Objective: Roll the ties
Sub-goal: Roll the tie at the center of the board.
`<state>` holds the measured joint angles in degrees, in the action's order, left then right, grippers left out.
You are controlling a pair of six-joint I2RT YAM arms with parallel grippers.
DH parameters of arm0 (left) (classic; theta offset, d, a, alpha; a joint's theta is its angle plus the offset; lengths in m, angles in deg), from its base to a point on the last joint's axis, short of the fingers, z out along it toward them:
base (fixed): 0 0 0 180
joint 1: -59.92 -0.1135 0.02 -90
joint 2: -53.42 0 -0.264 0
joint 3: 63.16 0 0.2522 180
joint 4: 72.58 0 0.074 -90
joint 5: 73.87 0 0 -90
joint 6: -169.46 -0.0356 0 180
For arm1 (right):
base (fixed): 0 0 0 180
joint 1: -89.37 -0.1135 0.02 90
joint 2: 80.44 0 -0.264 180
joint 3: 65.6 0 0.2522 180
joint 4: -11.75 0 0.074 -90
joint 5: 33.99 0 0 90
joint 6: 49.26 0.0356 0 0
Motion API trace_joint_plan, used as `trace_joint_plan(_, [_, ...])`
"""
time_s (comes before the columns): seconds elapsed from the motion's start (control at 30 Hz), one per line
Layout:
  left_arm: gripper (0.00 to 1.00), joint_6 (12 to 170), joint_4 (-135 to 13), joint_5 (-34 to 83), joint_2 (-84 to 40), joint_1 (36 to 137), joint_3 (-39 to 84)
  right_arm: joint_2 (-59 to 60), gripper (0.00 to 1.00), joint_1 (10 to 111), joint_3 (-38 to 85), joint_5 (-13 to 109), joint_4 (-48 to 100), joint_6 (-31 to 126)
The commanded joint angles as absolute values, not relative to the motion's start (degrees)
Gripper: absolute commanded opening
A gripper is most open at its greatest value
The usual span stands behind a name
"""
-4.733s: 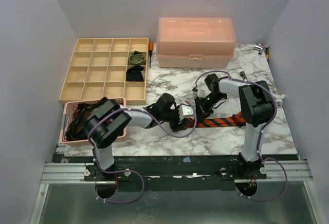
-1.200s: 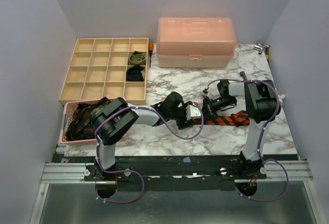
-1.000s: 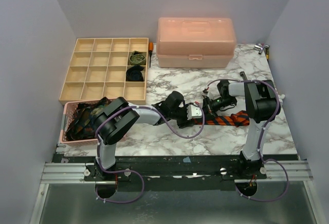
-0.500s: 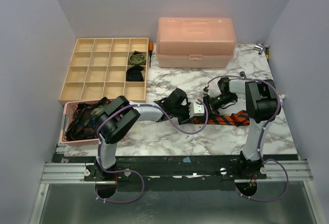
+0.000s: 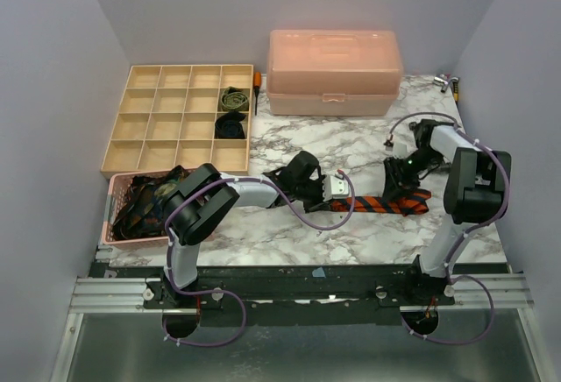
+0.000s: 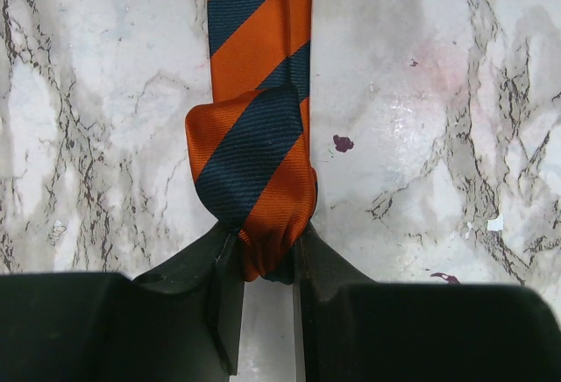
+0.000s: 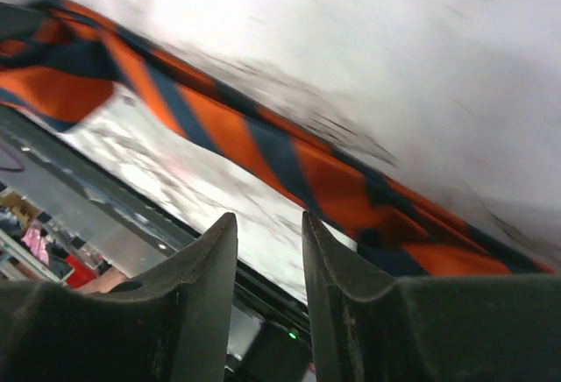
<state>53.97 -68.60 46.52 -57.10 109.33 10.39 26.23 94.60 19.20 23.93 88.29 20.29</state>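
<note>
The orange-and-navy striped tie [image 5: 386,202] lies across the marble table [image 5: 307,141], running from the middle toward the right. My left gripper [image 5: 337,194] is shut on its folded, partly rolled end; in the left wrist view the fabric loop [image 6: 254,159] is pinched between the fingertips [image 6: 263,255]. My right gripper [image 5: 396,186] hovers over the tie's right part, jaws apart and empty. In the right wrist view the tie [image 7: 289,154] lies beyond the gripper [image 7: 267,229], untouched. Other dark ties fill the pink basket [image 5: 118,233].
A wooden compartment tray [image 5: 162,128] at back left holds a rolled olive tie [image 5: 233,98] and a rolled black tie [image 5: 230,125]. A pink plastic box [image 5: 335,71] stands at the back. Small tools [image 5: 449,82] lie at the back right corner.
My right gripper has left the spot beside the left gripper and swung right, along the tie. The left gripper has closed on the rolled end, which has shifted right.
</note>
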Motion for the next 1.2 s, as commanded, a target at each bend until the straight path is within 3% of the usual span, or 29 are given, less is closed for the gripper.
trace_joint_plan(0.0, [0.05,52.88,-58.90,42.74,-60.23,109.41,8.52,25.05,0.37,101.92,18.53,39.17,90.67,12.78])
trace_joint_plan(0.2, [0.05,52.70,-57.48,42.36,-60.23,109.40,8.09,27.94,0.36,113.63,27.51,48.76,89.99,4.42])
trace_joint_plan(0.4, [0.05,52.71,-57.34,41.73,-60.31,109.40,7.99,29.44,0.38,117.87,37.20,52.54,89.53,0.79])
trace_joint_plan(0.53, [0.05,52.91,-57.09,41.80,-60.48,109.39,8.24,28.90,0.40,117.24,39.79,47.67,94.05,1.44])
trace_joint_plan(0.63, [0.05,52.58,-56.88,41.88,-60.57,109.40,8.43,28.19,0.44,116.19,40.25,37.35,99.67,3.17])
trace_joint_plan(0.9, [0.05,51.18,-55.39,41.98,-61.01,109.32,9.39,27.04,0.48,102.10,31.13,8.12,98.87,16.64])
trace_joint_plan(1.17, [0.07,50.64,-54.69,41.62,-60.53,109.32,9.22,29.05,0.52,85.58,23.08,2.64,83.81,30.87])
